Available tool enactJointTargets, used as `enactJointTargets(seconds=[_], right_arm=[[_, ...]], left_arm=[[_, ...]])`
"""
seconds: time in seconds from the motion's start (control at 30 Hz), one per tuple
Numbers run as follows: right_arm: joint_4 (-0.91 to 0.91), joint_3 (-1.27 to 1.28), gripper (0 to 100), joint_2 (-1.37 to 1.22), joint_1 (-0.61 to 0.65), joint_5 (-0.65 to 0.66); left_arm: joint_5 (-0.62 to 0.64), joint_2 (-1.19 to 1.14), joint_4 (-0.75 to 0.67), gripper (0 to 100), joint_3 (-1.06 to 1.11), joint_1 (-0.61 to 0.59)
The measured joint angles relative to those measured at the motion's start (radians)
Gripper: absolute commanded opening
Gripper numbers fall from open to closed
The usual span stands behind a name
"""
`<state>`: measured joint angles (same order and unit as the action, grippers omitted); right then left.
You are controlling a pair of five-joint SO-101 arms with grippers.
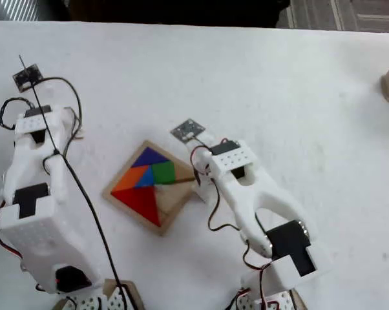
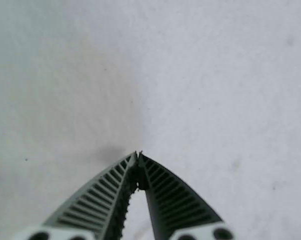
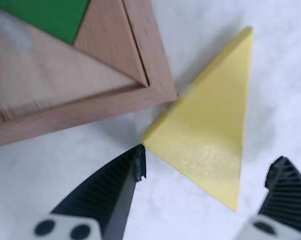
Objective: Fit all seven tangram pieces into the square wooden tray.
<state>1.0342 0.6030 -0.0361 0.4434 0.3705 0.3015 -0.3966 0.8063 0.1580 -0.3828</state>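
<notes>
The square wooden tray (image 1: pixel 170 210) lies cornerwise on the white table (image 1: pixel 278 84), between the two arms. Inside it sit a dark blue triangle (image 1: pixel 149 157), a green piece (image 1: pixel 163 171), an orange piece (image 1: pixel 131 179) and a large red triangle (image 1: pixel 143 201). In the right wrist view a triangular patch of the tray's bare wooden floor (image 3: pixel 108 45) shows beside the green piece, in the corner nearest the right arm (image 1: pixel 246 184). The yellow triangle (image 3: pixel 215 115) lies flat on the table outside the tray, just beside that corner of the frame; whether it touches the wood cannot be told. The right gripper (image 3: pixel 210 167) is open above the yellow triangle, with one dark fingertip (image 3: pixel 136 159) at the triangle's corner nearest the tray and the other off its far side, and it is not gripping the piece. The left arm (image 1: pixel 36 174) stands well apart from the tray on the table's left side. The left gripper (image 2: pixel 139 156) is closed with its ribbed tips meeting, holds nothing, and is over bare table.
</notes>
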Motion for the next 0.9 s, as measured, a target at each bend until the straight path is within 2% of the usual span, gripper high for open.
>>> enactJointTargets(seconds=[0.3,0.9], right_arm=[[-0.003,-0.002,36.2,0.000,-0.038,0.000],[-0.023,-0.011,36.2,-0.018,-0.012,0.017]], left_arm=[[0.000,0.000,0.000,2,0.000,0.006],[0.000,0.000,0.000,2,0.000,0.009]])
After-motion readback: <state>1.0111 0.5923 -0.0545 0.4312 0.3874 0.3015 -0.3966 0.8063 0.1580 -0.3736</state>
